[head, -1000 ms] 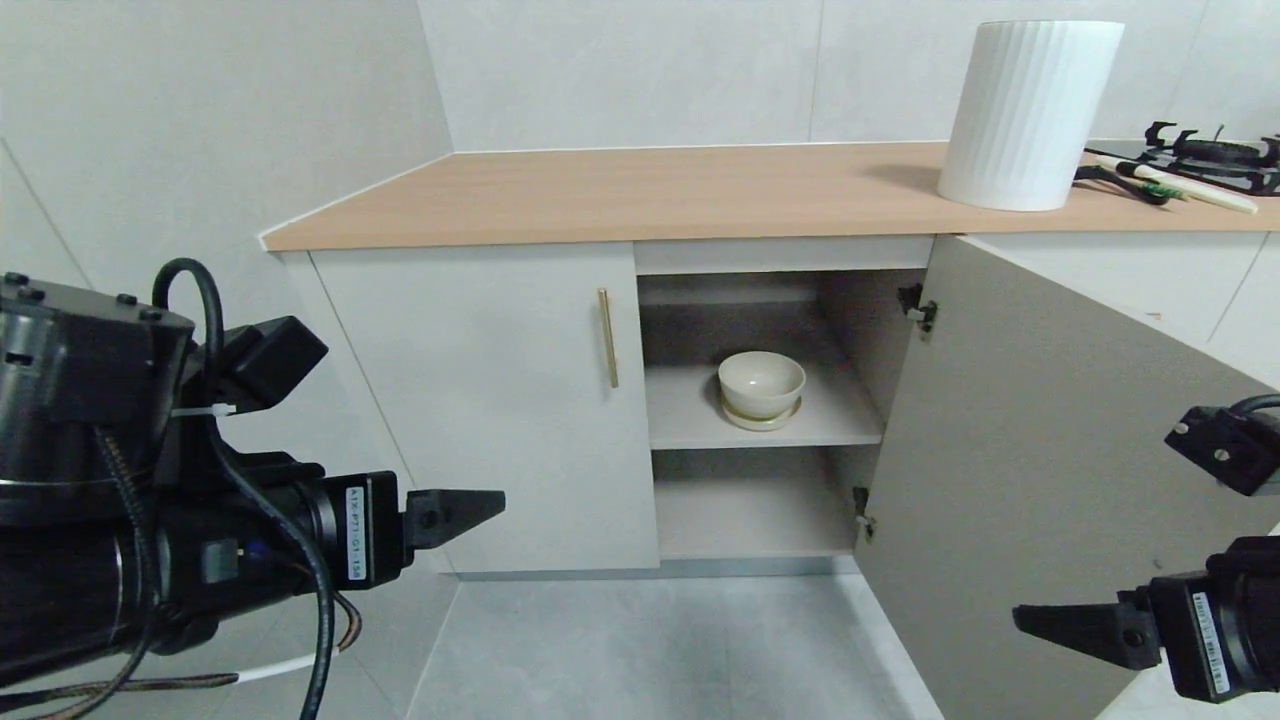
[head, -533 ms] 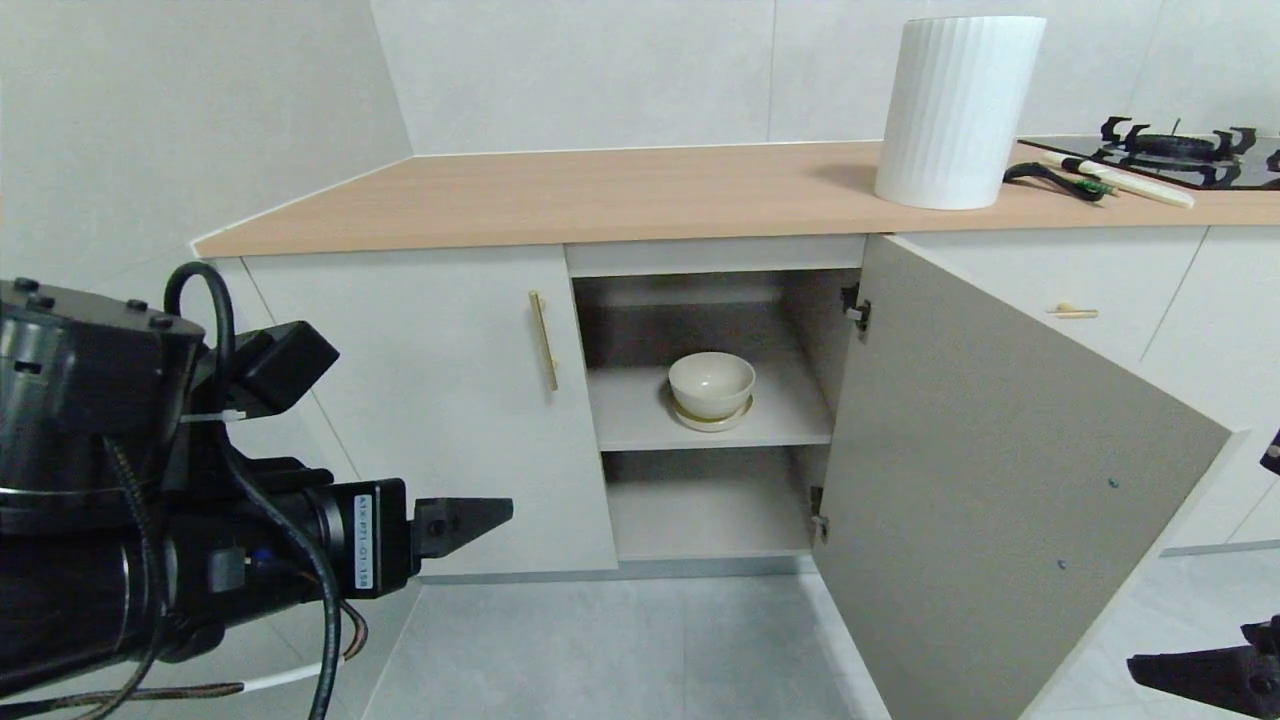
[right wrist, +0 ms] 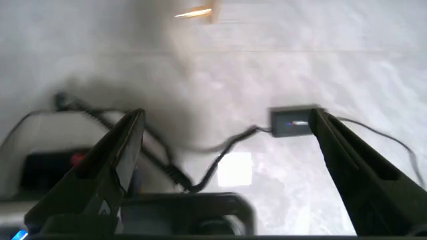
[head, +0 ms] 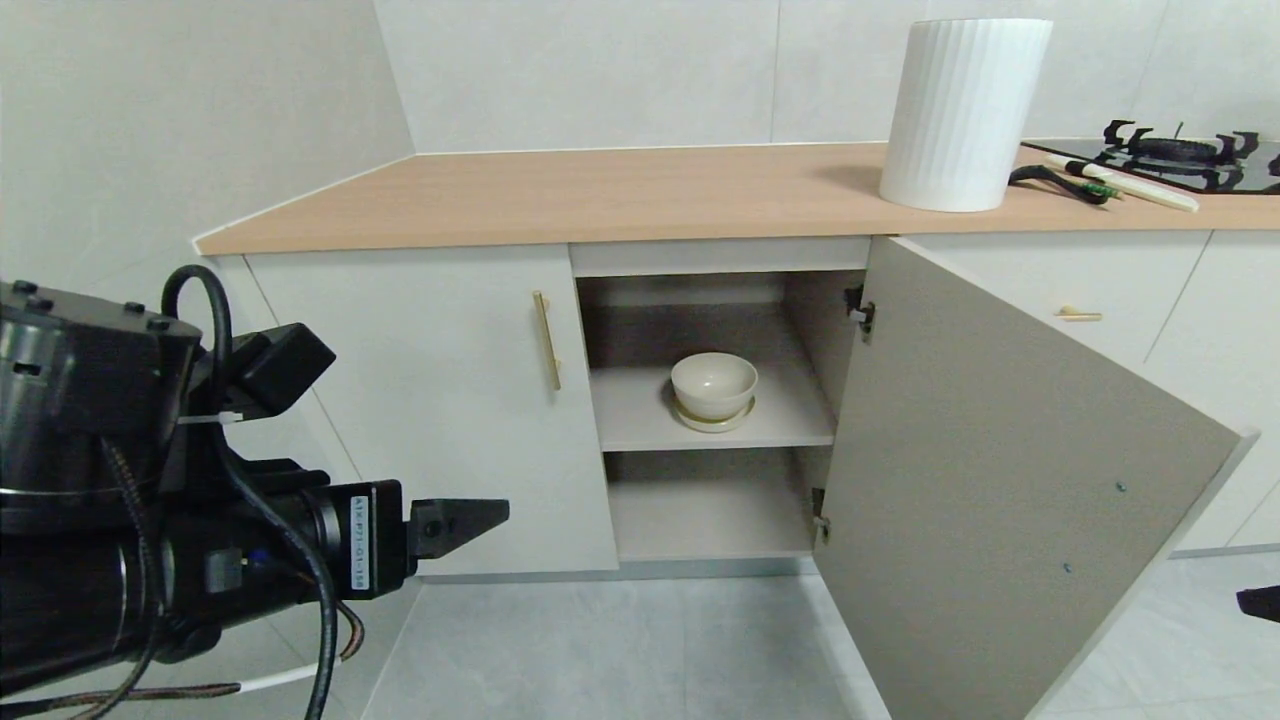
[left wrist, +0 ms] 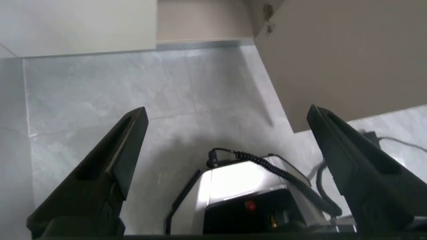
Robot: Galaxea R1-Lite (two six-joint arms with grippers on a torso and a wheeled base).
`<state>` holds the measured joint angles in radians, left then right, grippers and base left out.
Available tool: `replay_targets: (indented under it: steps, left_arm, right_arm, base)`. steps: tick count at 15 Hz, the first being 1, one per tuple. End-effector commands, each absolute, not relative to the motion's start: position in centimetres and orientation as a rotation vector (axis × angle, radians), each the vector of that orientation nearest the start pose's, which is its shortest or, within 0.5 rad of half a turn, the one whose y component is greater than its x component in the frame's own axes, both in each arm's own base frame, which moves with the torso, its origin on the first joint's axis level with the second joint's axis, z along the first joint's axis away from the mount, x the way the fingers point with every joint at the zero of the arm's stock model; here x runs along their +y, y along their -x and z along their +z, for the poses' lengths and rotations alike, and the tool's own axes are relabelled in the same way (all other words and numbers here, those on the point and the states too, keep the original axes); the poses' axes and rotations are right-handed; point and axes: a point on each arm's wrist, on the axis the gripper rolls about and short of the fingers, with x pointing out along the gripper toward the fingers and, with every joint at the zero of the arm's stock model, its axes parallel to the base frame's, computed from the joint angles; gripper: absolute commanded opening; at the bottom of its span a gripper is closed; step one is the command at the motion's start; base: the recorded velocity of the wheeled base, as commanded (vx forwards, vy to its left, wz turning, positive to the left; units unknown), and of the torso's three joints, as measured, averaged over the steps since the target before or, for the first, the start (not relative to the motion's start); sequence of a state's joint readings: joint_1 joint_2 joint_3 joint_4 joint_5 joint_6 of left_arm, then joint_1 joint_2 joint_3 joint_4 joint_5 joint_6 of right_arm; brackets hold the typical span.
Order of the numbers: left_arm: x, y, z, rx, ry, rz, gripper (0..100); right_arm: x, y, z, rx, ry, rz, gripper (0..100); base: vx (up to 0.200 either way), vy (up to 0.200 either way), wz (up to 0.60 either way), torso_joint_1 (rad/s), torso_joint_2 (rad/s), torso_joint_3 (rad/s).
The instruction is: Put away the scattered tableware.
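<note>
**On the cupboard shelf: bowl and saucer, both grippers spread**

On the upper shelf of the open cupboard we see a cream bowl standing upright on a small saucer. The saucer's rim shows just below the bowl. The pair sits near the middle of the shelf, apart from the side walls. A lower shelf lies beneath. The cupboard's right door is swung wide open toward us on its hinges. The left door is shut, and its slim brass handle stands upright near the inner edge.

Our left gripper hangs low at the left, in front of the shut door and well apart from the bowl, pointing to the right. From the left wrist view we find its two dark fingers spread wide with nothing between them, above the grey tiled floor. Our right gripper is likewise spread and holds nothing. It is over pale floor, where a small black box lies with a cable running from it.

On the wooden countertop above, a tall white ribbed cylinder stands upright over the open door. Just beside it, toward the hob, lie a pale stick and a dark curved item. We cannot tell what either of these two is.
</note>
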<state>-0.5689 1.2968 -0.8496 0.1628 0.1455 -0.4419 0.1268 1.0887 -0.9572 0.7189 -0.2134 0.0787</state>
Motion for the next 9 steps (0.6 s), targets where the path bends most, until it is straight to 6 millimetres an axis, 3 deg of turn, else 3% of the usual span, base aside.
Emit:
replay_targets:
  steps: [1, 9]
  left_arm:
    - [-10.1, -16.5, 22.2, 0.653, 0.209, -0.273, 100]
    - [-10.1, -16.5, 22.2, 0.653, 0.209, -0.273, 100]
  right_arm:
    - [0.0, -11.6, 24.2, 0.811, 0.055, -0.187, 100]
    - [-1.9, -16.8, 21.9, 0.75, -0.004, -0.298, 100]
  base:
    - [0.0, 0.0, 0.0, 0.0, 0.0, 0.0]
    - [0.0, 0.0, 0.0, 0.0, 0.0, 0.0]
